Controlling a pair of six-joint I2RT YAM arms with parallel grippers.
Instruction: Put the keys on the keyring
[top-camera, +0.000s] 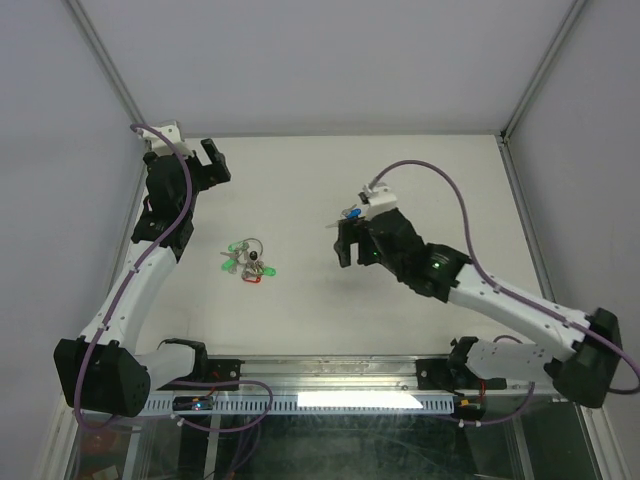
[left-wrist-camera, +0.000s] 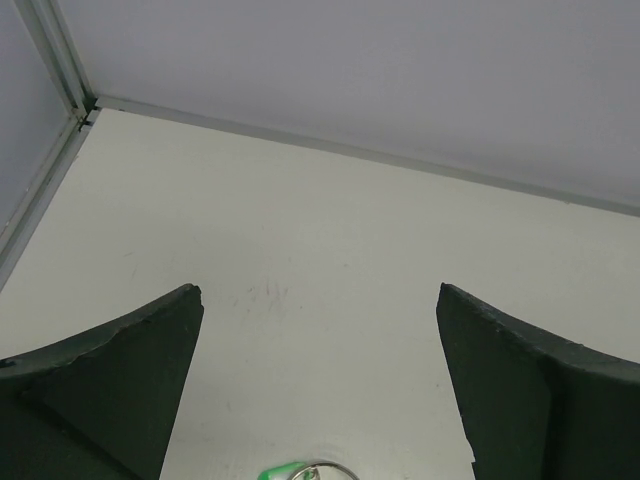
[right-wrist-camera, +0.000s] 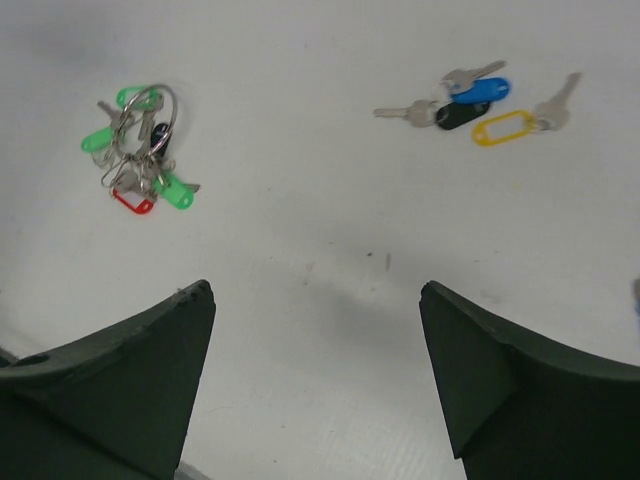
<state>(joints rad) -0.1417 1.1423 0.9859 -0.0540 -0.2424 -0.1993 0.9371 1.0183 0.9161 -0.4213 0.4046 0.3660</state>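
Overhead view: the left gripper (top-camera: 195, 165) hangs near the white table's (top-camera: 300, 180) far left corner and the right gripper (top-camera: 345, 243) mid-table. The keyring (top-camera: 247, 262), bunched with green and red tags, lies between them.

Left wrist view: fingers (left-wrist-camera: 120, 380) spread wide, the keyring just showing at the bottom edge.

Right wrist view: fingers (right-wrist-camera: 120, 380) spread wide. The keyring lies left, and only here are the loose keys (right-wrist-camera: 478, 105) clear, with blue, black and yellow tags, well apart to the right.
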